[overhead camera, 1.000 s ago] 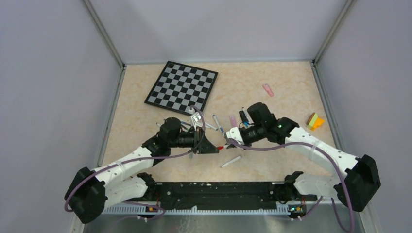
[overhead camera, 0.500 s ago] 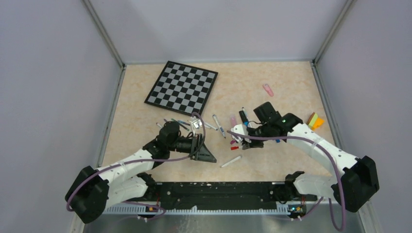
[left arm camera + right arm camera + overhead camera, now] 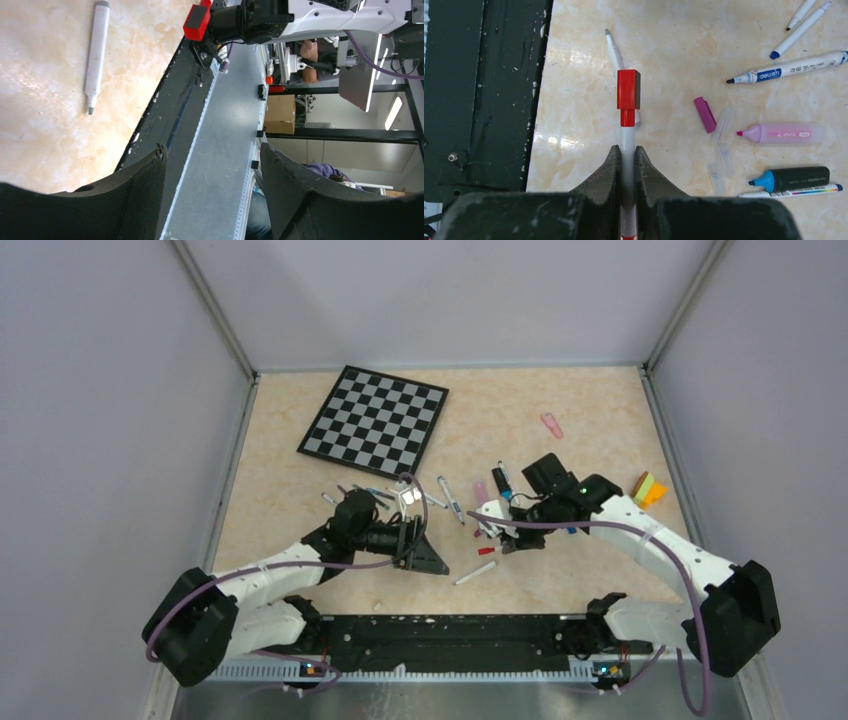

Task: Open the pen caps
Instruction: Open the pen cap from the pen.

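Two grippers noted. The right gripper (image 3: 626,150) is clamped on a white pen (image 3: 627,134); the red cap (image 3: 628,89) at its forward end appears not fully off. The left gripper (image 3: 212,150) stands apart, empty.

Risk: an off-axis pull could slip the pen or drop the cap onto the loose white pen (image 3: 613,47) beneath.

The black base rail (image 3: 484,90) is close on one side and scattered markers (image 3: 789,67) lie on the other, so room is limited.
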